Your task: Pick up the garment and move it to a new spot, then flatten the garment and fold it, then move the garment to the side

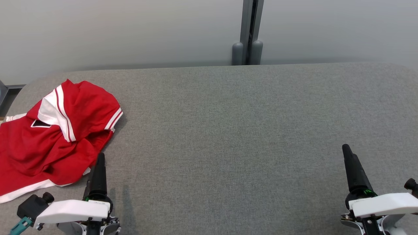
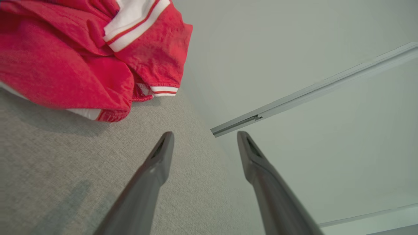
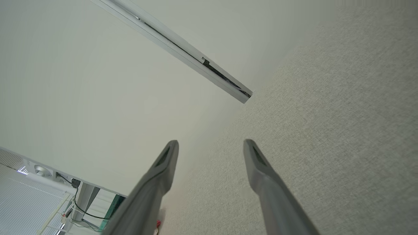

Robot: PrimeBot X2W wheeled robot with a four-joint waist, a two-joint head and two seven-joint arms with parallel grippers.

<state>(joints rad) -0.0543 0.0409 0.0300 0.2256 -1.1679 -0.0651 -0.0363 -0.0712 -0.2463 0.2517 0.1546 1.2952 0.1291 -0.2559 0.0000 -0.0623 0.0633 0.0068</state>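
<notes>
Left end effector (image 2: 205,134) spread beside garment (image 1: 49,140) (at table (image 1: 228,130) edge), right end effector (image 3: 210,142) spread

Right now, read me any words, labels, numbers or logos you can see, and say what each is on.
Nothing legible.
Left wrist cover, tiny print: too small to read.
Right wrist cover, tiny print: too small to read.
Red garment: no lettering visible.

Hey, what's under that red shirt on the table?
The red shirt lies crumpled straight on the grey table, whose cloth shows along the shirt's visible edges. Anything beneath the folds is covered, so I cannot tell whether something lies there.
</notes>
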